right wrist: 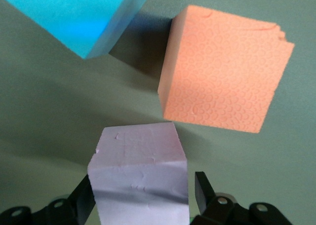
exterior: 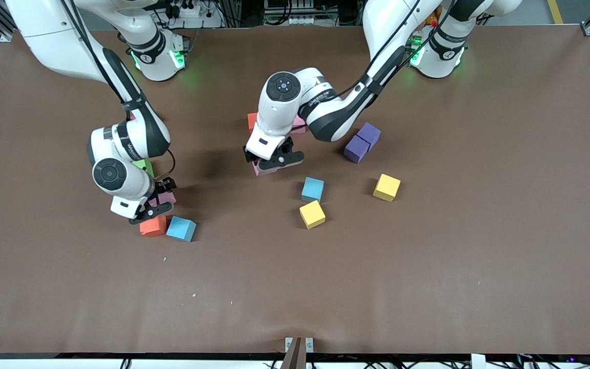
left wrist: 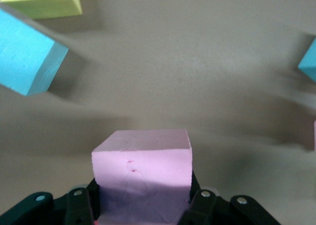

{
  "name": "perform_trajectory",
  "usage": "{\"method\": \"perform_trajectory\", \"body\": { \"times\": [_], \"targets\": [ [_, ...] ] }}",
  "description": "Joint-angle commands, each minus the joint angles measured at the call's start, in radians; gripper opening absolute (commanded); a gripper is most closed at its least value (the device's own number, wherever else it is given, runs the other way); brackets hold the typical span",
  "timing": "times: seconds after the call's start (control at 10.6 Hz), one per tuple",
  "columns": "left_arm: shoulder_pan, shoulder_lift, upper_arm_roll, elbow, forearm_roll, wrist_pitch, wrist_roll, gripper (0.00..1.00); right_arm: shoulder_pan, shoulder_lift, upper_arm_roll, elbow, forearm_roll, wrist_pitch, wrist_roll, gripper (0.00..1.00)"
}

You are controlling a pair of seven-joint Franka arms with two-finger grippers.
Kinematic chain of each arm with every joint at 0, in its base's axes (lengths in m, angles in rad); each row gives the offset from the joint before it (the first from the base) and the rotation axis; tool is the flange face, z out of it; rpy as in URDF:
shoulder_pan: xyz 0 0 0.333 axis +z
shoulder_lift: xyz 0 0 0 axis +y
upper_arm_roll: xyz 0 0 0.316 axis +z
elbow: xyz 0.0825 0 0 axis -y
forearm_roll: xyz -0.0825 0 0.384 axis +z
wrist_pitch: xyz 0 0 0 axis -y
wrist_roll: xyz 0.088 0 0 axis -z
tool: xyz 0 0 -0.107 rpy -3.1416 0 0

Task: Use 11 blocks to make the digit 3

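My left gripper is shut on a pink block well above the middle of the table; both fingers press its sides in the left wrist view. An orange block and another pink block sit just farther from the front camera, partly hidden by the left arm. My right gripper straddles a third pink block on the table, open, with a gap at one finger. Beside it lie an orange-red block and a blue block.
A green block peeks out by the right arm. A blue block and two yellow blocks lie nearer the front camera than the left gripper. Two purple cubes sit toward the left arm's end.
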State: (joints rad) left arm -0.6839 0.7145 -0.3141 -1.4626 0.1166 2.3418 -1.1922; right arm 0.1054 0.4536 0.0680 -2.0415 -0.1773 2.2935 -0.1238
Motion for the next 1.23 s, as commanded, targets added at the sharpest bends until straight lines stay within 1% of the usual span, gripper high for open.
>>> {"method": "perform_trajectory", "body": {
  "times": [0.0, 0.09, 0.19, 0.28, 0.38, 0.47, 0.57, 0.66, 0.76, 0.85, 1.13],
  "targets": [
    [-0.008, 0.029, 0.000, 0.028, -0.021, -0.039, 0.164, 0.00, -0.001, 0.004, 0.007, -0.006, 0.015, 0.020, 0.007, 0.75],
    [-0.025, 0.042, -0.003, 0.031, -0.032, -0.044, 0.161, 0.00, 0.000, 0.005, 0.006, -0.006, 0.015, 0.021, 0.007, 0.70],
    [-0.064, 0.051, 0.007, 0.037, -0.046, -0.051, 0.157, 0.00, 0.004, 0.005, 0.006, -0.006, 0.015, 0.021, 0.007, 0.60],
    [-0.078, 0.069, 0.010, 0.062, -0.049, -0.052, 0.155, 0.00, 0.004, 0.004, 0.006, -0.006, 0.015, 0.020, 0.007, 0.42],
    [-0.078, 0.085, 0.009, 0.080, -0.051, -0.053, 0.160, 0.00, 0.004, 0.004, 0.006, -0.006, 0.015, 0.021, 0.007, 0.36],
    [-0.080, 0.095, 0.009, 0.088, -0.049, -0.053, 0.169, 0.00, 0.004, -0.001, 0.007, -0.006, 0.015, 0.018, 0.009, 0.34],
    [-0.088, 0.109, 0.009, 0.102, -0.045, -0.053, 0.171, 0.00, 0.002, -0.010, 0.006, -0.006, 0.016, 0.012, 0.009, 0.28],
    [-0.097, 0.109, 0.009, 0.100, -0.041, -0.055, 0.174, 0.00, 0.000, -0.013, 0.007, -0.006, 0.018, 0.012, 0.009, 0.27],
    [-0.097, 0.112, 0.009, 0.099, -0.043, -0.062, 0.178, 0.00, -0.001, -0.022, 0.007, -0.005, 0.042, 0.011, 0.009, 0.24],
    [-0.098, 0.129, 0.010, 0.099, -0.044, -0.064, 0.171, 0.00, -0.003, -0.036, 0.007, -0.005, 0.064, 0.008, 0.003, 0.23],
    [-0.115, 0.141, 0.010, 0.099, -0.049, -0.070, 0.161, 0.00, -0.003, -0.070, 0.009, 0.000, 0.068, -0.037, 0.006, 0.21]
  ]
}}
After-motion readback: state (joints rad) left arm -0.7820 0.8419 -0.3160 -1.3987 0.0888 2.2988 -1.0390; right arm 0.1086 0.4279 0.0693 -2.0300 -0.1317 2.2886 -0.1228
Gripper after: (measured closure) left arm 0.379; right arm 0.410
